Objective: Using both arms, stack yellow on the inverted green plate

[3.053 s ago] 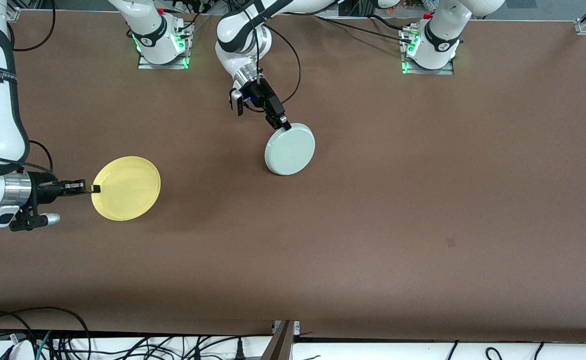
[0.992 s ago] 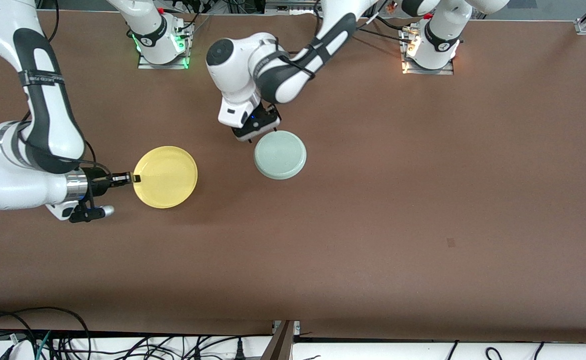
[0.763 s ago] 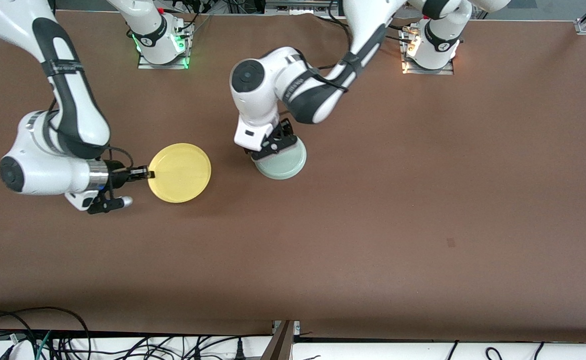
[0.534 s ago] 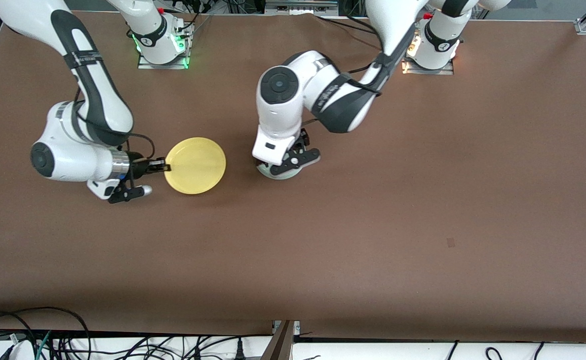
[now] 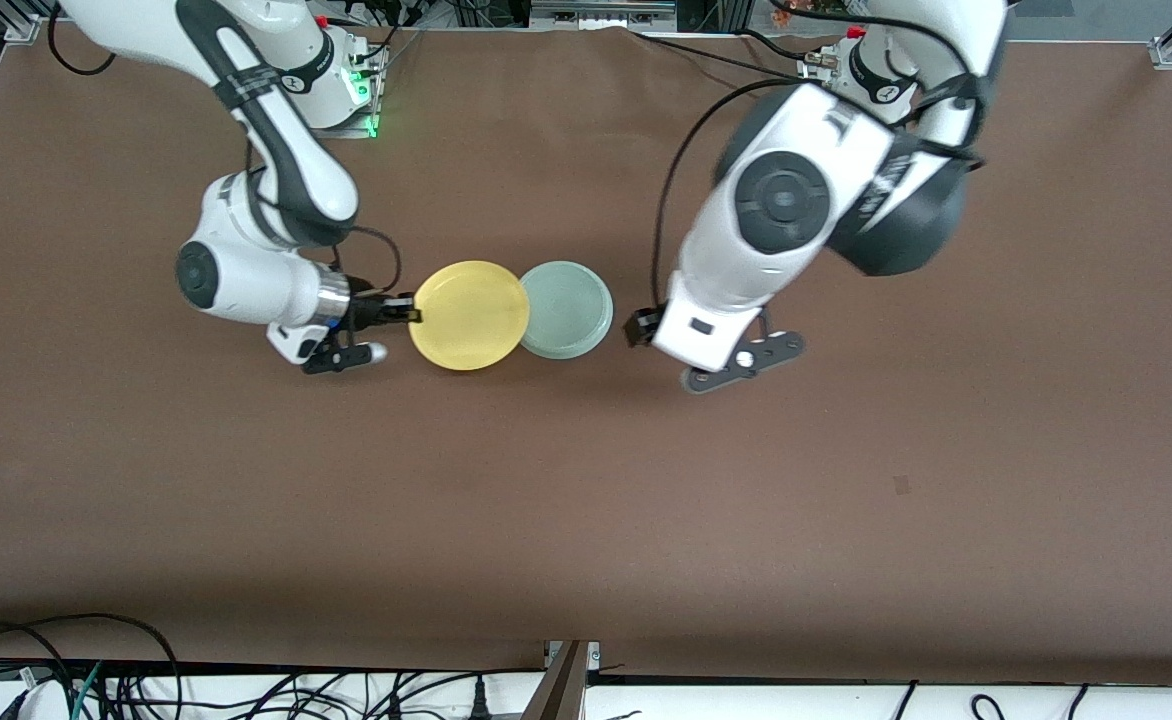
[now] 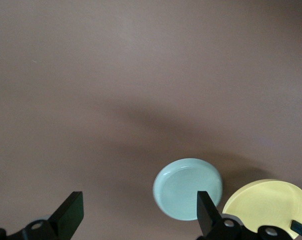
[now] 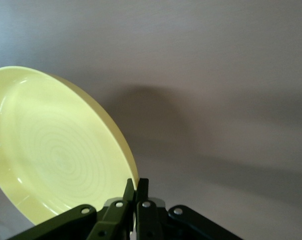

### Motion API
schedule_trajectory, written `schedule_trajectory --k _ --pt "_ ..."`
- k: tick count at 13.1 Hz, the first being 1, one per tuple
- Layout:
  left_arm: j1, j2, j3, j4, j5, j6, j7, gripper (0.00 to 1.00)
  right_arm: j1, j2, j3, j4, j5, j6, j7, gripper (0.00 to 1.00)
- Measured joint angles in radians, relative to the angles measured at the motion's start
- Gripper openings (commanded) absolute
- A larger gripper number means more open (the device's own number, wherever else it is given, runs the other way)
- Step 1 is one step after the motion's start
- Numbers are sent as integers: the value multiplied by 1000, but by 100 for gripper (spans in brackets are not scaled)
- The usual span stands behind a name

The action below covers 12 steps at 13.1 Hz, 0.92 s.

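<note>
Two plates side by side at mid-frame, yellow about to go onto green.

Nearest the front camera hangs the left gripper (image 5: 736, 365), right of centre in the frame, fingers spread wide and empty, over bare brown table (image 5: 586, 520) beside the stack site. Just left of it in the frame lies the green plate (image 5: 567, 309), upside down on the table at centre. The yellow plate (image 5: 469, 315) is carried in the air, its rim overlapping the green one's edge, pinched at its outer rim by the right gripper (image 5: 408, 316), fingers clamped together on it. To stack well, I would centre yellow over the green underside, level it, lower until it rests, then release.
</note>
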Motion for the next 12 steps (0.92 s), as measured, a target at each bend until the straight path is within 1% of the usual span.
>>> schedule_trajectory --k 1,2,5,7,10,12 --pt "32 -25 0 0 0 -49 54 100 10 0 29 -8 0 25 38 0" --pt "59 -47 0 0 0 -89 98 100 26 0 42 -20 0 53 64 0" --pt "133 -105 1 0 0 -179 218 100 123 3 46 -75 0 163 142 0" --pt "184 -142 3 -1 0 -205 296 100 180 20 47 -93 0 195 175 0" --pt "262 -204 7 -6 9 -229 366 100 215 66 47 -99 0 237 178 0" --pt "275 -260 6 -39 70 -243 426 100 223 92 47 -100 0 259 179 0"
